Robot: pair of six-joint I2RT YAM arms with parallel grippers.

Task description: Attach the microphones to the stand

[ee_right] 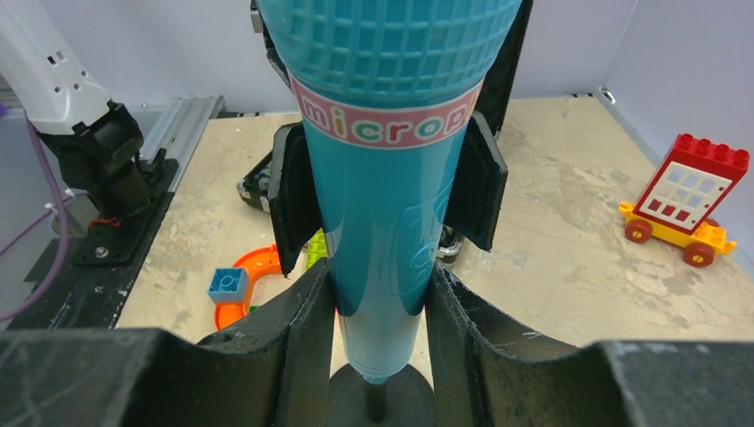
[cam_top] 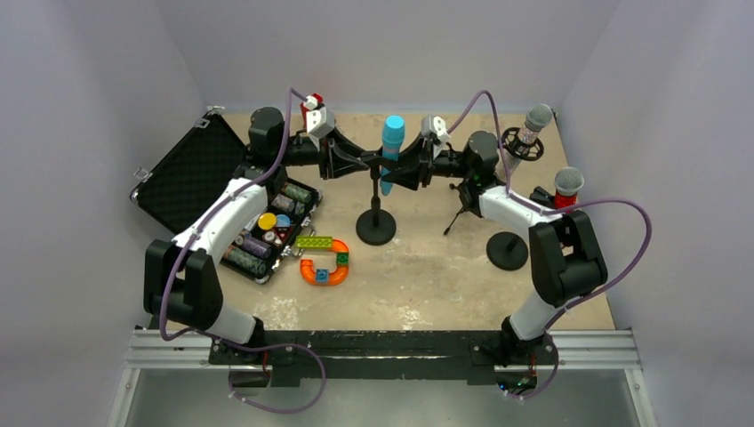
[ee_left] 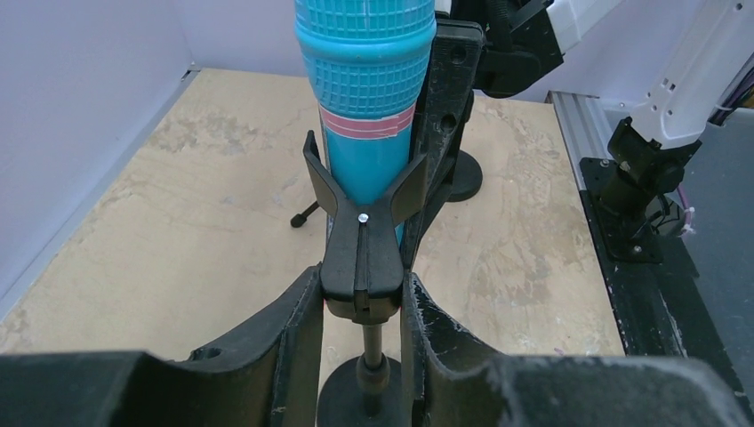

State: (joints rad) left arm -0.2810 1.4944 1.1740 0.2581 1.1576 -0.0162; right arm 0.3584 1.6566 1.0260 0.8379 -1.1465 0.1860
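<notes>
On the table, the middle stand carries the light-blue microphone, upright between the two arms. The red glitter microphone and the silver glitter microphone seem already placed on their stands at the right. The right gripper is closed around the blue body. The left gripper squeezes the clip. I think only releasing is left.

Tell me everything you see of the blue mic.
The blue mic is light-blue plastic with a grid-moulded head and a pink band reading "microp". It stands upright, head up, held in the black clip on the middle stand. The right gripper clamps its body; the left gripper grips the clip above.
</notes>
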